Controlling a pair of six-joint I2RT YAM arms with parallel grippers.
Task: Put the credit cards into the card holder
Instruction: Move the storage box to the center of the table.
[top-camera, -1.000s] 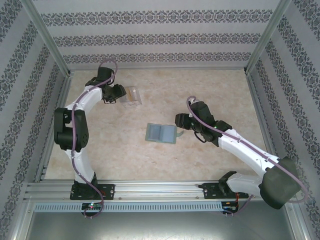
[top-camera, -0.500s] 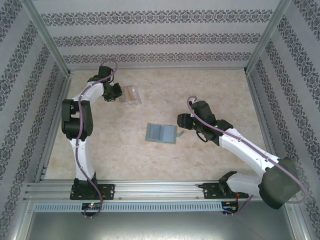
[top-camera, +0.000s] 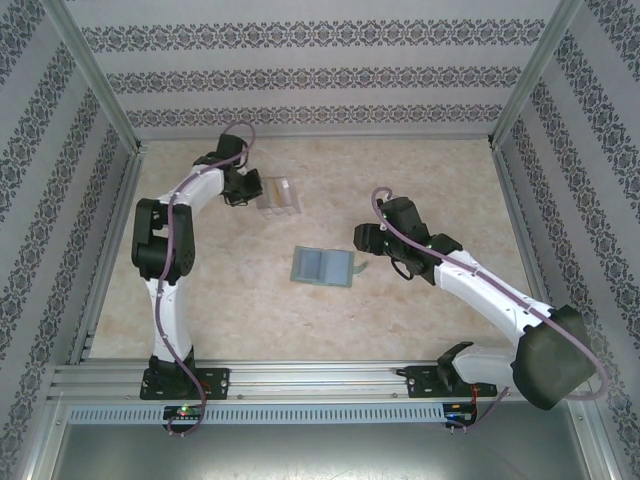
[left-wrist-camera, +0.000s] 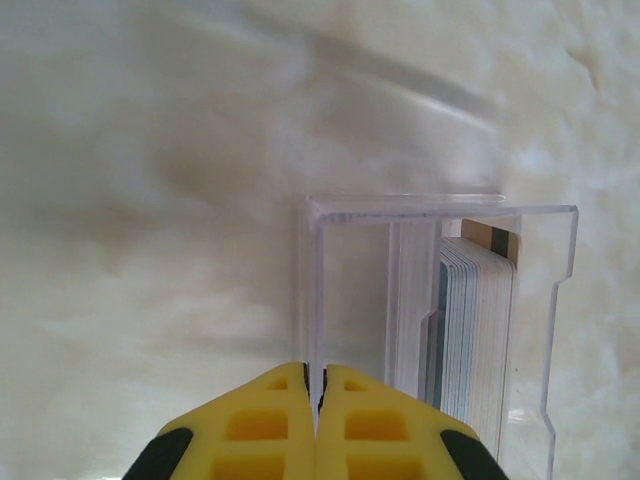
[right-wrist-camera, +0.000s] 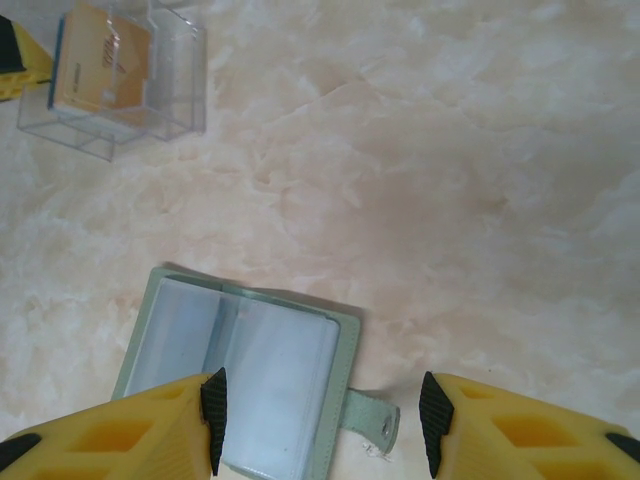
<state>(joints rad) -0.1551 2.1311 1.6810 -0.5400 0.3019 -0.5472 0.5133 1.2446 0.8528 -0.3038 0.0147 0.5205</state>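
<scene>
card holder (top-camera: 323, 267) open flat, cards (left-wrist-camera: 476, 335) (in clear box (left-wrist-camera: 440, 211))

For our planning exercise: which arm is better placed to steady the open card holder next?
Right, probably: the right gripper hovers open beside the card holder, while the left gripper is shut on a wall of the clear plastic box.

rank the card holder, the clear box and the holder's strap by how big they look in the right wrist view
1. card holder, though it lies nearest the camera
2. clear box, farther off
3. strap, plainly smallest
</scene>
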